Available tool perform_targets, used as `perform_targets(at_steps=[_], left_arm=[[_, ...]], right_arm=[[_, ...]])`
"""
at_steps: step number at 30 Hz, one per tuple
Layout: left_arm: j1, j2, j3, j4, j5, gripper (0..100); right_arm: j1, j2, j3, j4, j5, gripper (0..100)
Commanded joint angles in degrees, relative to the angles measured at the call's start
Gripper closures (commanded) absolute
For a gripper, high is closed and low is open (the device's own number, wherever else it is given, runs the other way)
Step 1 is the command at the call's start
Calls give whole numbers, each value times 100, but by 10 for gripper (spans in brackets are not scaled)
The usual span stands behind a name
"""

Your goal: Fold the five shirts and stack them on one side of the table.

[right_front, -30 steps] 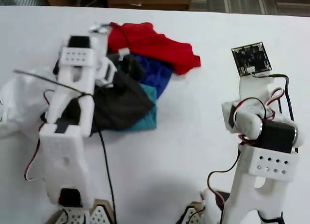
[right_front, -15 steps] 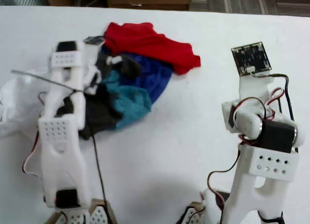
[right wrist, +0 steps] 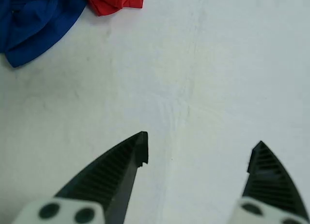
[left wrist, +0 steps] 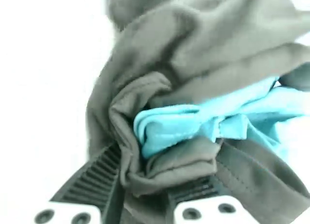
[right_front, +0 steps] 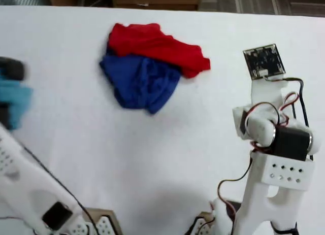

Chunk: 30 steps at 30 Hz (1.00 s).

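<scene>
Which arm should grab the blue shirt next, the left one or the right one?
Probably the right. The right end effector is open and empty over the table, with the blue shirt nearby. The left end effector is shut on the grey shirt and teal shirt.

Crumpled cloth shirts: four, namely one red cloth shirt [right_front: 152,44], one dark blue cloth shirt [right_front: 139,82], one light teal cloth shirt [left wrist: 193,129] and one dark grey cloth shirt [left wrist: 203,45].

White plastic robot arms: two, a left arm [right_front: 20,184] and a right arm [right_front: 277,164].

Dark square circuit board [right_front: 263,61]: one.

White tabletop [right_front: 152,159]: one.
</scene>
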Motion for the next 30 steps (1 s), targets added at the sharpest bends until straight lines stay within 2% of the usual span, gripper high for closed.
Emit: perform_targets(at_steps=[1,7,9,12,13,16,18,21,27,30], left_arm=[[-466,-677,-119,-114,-44,974],[-501,-756,-66,-88,-44,949],[-431,-756,-57,-62,-44,856],[-211,-791,-75,70,-9,666],[-132,-800,-101,70,0,646],[193,-888,-224,53,0,687],[501,-1020,-347,53,44,704],[1108,-1354,-409,53,580,705],[2945,-1644,40,0,1565,702],[3824,-1635,769,-325,2145,664]], right_arm=[[-48,-13,-44,-75,-62,669],[-57,-4,-26,-101,-70,669],[-57,22,-18,-92,-70,669],[-57,22,-18,-92,-70,669],[-57,22,-18,-101,-70,669],[-57,31,-18,-110,-70,669],[-57,31,-18,-110,-70,669],[-57,31,-18,-119,-70,669],[-31,31,-18,-119,-70,669],[-13,22,-18,-92,-35,669]])
